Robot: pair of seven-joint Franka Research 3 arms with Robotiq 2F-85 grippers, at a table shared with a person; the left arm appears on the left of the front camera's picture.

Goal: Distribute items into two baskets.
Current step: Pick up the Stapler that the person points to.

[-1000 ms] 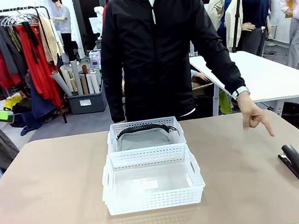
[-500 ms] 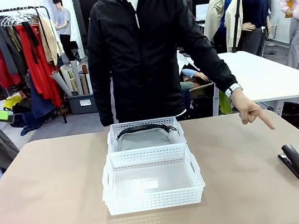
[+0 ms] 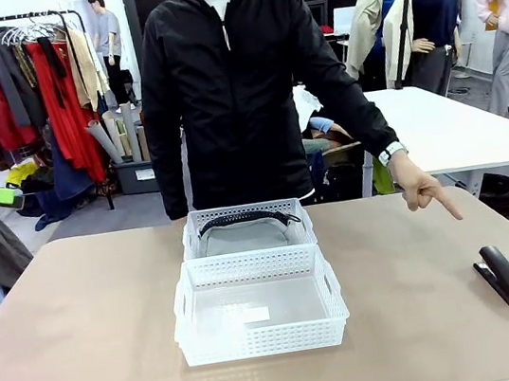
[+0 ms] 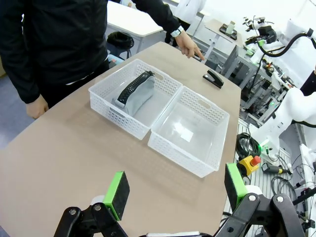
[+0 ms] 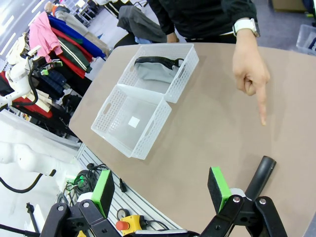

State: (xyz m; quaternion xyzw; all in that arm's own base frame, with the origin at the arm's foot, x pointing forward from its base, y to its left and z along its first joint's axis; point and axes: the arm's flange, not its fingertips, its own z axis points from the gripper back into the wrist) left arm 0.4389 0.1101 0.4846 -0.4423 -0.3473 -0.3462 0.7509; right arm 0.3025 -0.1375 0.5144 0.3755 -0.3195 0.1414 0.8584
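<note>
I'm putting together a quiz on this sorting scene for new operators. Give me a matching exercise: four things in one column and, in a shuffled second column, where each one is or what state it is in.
Column one:
1. grey pouch
2. black stapler
3. near basket
4. person's hand

Column two:
A. points a finger down, above the table
B. lies inside the far basket
C. holds neither item
D. lies on the bare table, on the robot's right side

Pairs: 1-B; 2-D; 3-C; 4-A
</note>
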